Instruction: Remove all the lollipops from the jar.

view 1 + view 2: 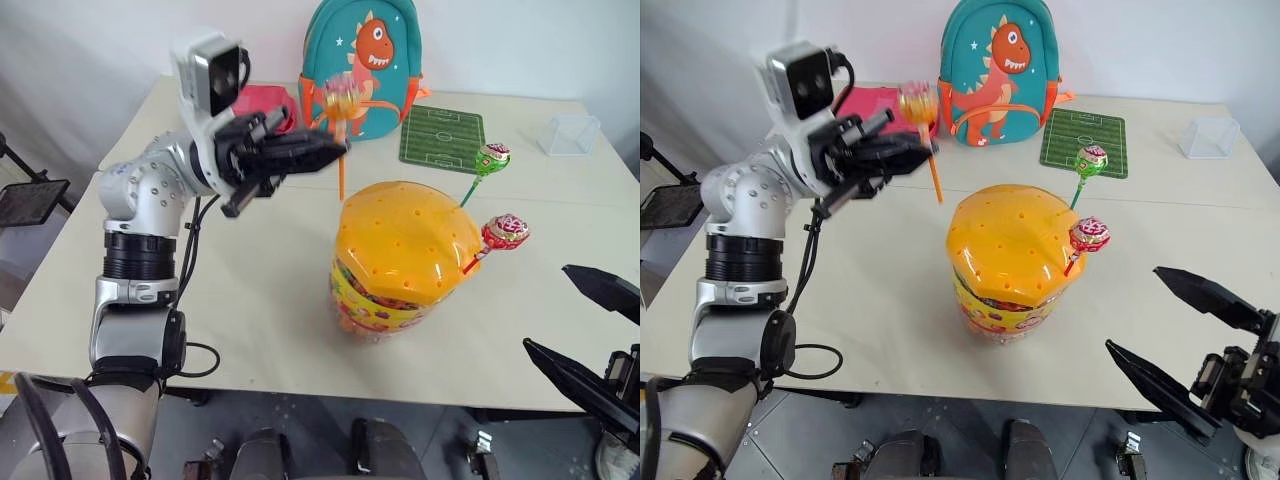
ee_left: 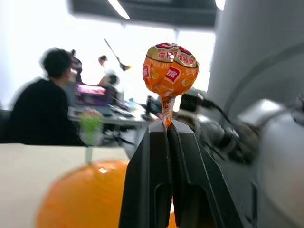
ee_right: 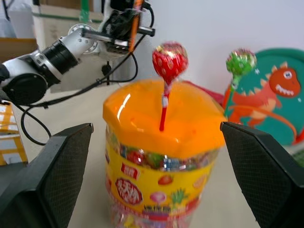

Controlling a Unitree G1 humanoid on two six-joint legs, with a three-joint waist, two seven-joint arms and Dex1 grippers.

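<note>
The jar (image 1: 395,290) stands mid-table, a clear tub with a candy label and an orange domed lid (image 1: 1010,235) dotted with holes. Two lollipops stick out of the lid's right side, a green one (image 1: 492,157) and a red one (image 1: 505,231). My left gripper (image 1: 335,150) hovers up and left of the jar, shut on the stick of a third lollipop (image 2: 170,69) in an orange wrapper. That stick's lower end hangs free of the lid. My right gripper (image 1: 546,308) stands open to the right of the jar, nothing between its fingers.
A teal dinosaur backpack (image 1: 362,60) stands at the table's back, beside a green football-pitch mat (image 1: 442,138) and a clear plastic box (image 1: 570,133). A red object (image 1: 262,103) lies behind my left arm. People sit at desks in the left wrist view's background (image 2: 47,109).
</note>
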